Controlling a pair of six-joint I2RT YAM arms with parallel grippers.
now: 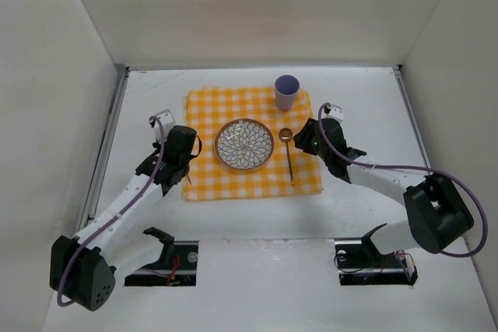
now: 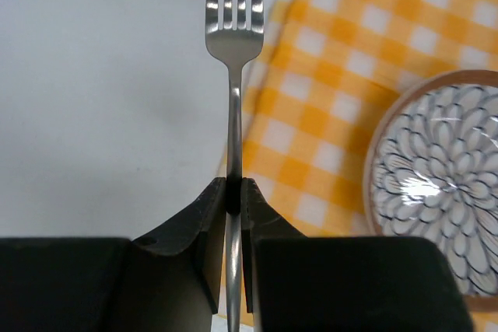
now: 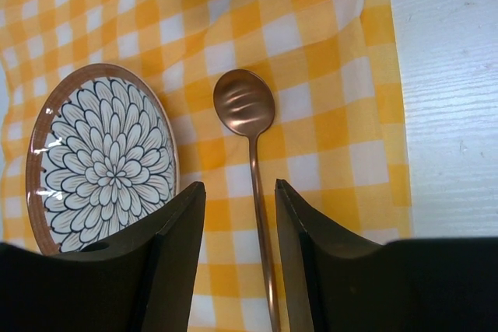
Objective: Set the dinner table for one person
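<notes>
The white tabletop fills the floor of the walled bay and carries 1 yellow-and-white checked cloth at its middle. On the cloth are 1 patterned plate, its whole petal design showing, 1 lilac cup upright at the far right corner, and 1 copper spoon just right of the plate, bowl toward the cup. The left fingers are clamped on 1 steel fork over the cloth's left edge. The right fingers stand apart, above the cloth just right of the spoon.
</notes>
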